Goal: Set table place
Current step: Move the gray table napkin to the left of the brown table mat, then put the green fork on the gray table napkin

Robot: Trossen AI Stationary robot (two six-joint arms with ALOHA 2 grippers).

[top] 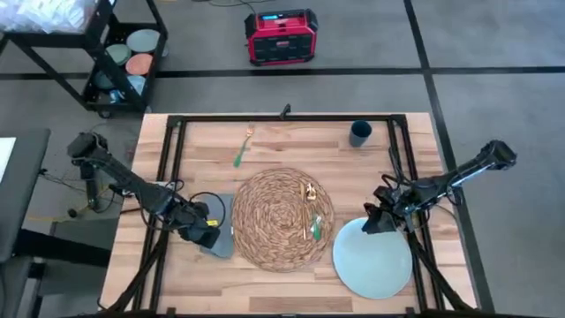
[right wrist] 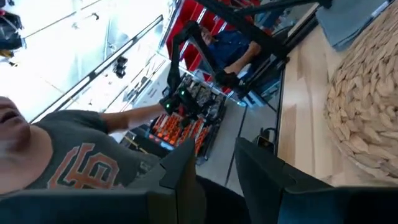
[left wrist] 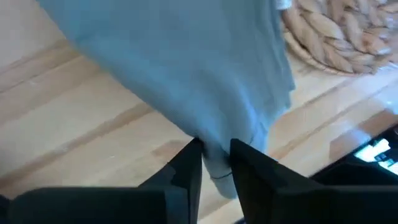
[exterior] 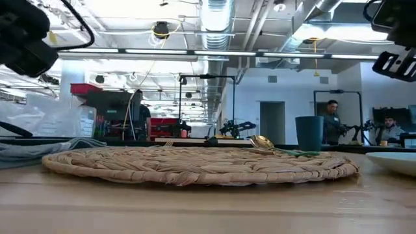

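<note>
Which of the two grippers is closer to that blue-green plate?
The right gripper: it hovers at the plate's upper edge. The left gripper is across the woven placemat, pinching the grey napkin.

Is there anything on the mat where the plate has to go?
Yes. Gold cutlery lies on the right part of the woven mat, on the side nearest the plate, which sits on the table beside the mat under the right claw.
</note>
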